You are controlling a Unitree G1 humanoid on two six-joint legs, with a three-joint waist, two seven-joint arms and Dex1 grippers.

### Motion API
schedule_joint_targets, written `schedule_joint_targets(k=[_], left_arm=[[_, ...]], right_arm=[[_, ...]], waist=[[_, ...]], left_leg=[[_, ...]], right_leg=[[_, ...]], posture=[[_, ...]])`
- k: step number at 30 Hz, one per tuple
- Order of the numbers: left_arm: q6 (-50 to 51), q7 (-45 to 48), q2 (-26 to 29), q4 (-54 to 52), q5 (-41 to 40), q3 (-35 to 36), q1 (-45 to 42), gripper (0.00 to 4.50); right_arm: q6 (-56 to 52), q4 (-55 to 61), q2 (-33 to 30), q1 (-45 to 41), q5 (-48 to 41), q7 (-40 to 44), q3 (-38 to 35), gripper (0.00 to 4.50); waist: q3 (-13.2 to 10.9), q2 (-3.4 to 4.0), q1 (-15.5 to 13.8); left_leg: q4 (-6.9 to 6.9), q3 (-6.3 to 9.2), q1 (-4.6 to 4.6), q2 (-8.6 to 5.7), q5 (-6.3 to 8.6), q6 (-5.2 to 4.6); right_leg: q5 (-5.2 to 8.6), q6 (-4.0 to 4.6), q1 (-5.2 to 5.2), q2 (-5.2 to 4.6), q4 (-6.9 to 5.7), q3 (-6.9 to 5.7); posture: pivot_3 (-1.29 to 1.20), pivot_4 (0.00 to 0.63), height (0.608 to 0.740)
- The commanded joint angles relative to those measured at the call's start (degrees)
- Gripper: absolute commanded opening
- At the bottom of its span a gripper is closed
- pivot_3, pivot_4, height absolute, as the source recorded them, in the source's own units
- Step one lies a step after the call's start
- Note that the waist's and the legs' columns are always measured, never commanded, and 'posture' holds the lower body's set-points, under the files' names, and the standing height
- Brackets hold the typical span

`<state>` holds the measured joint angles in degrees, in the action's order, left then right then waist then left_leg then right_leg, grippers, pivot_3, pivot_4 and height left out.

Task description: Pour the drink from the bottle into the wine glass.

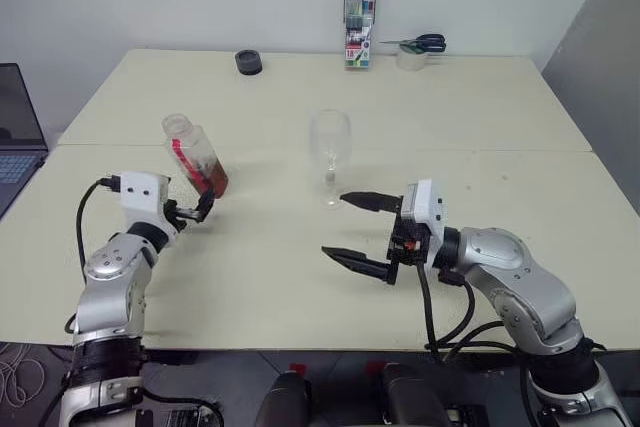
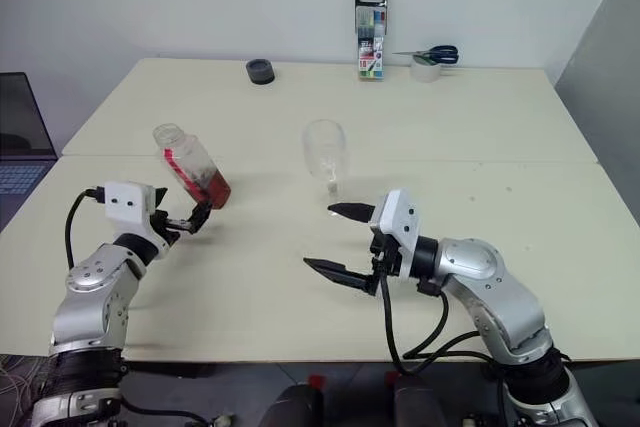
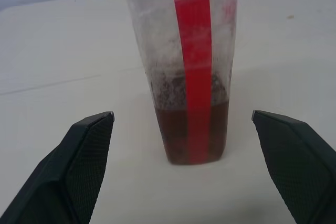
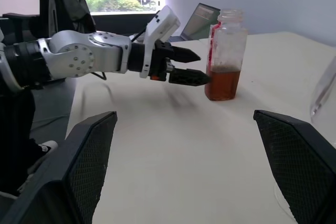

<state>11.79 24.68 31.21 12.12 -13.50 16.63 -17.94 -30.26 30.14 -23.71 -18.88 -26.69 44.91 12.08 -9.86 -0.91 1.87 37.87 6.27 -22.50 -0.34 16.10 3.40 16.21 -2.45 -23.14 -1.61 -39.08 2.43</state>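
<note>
I see the bottle (image 1: 196, 155) standing uncapped on the bench (image 1: 300, 277), over on my left, with the drink (image 3: 193, 132) filling only its bottom part; my left end effector (image 1: 203, 205) sits just short of it, fingers spread wide, gripping nothing; the wine glass (image 1: 330, 154) stands near the bench's middle, well apart from the bottle; my right end effector (image 1: 352, 227) hangs just in front of the glass, fingers wide apart and empty.
</note>
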Motion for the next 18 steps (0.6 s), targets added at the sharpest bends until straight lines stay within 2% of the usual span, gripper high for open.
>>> schedule_joint_targets(k=[1, 18], left_arm=[[-2.0, 1.1, 1.4, 1.0, 0.8, -0.3, -2.3, 4.5], [-3.5, 2.6, 1.6, 7.6, 2.0, -1.9, -9.9, 4.5]], right_arm=[[-0.1, 2.4, -0.5, -0.8, -1.4, -0.2, -1.2, 4.45], [0.8, 2.0, -1.6, -0.9, -0.5, -0.6, -0.8, 4.45]], waist=[[0.0, 0.0, 0.0], [0.0, -0.01, 0.0]], left_leg=[[0.0, 0.0, 0.0, 0.0, 0.0, 0.0], [0.01, 0.01, -0.02, -0.01, 0.0, 0.0]], right_leg=[[0.0, 0.0, 0.0, 0.0, 0.0, 0.0], [0.0, 0.0, -0.01, 0.0, -0.01, -0.01]], posture=[[0.0, 0.15, 0.74], [0.0, 0.15, 0.74]])
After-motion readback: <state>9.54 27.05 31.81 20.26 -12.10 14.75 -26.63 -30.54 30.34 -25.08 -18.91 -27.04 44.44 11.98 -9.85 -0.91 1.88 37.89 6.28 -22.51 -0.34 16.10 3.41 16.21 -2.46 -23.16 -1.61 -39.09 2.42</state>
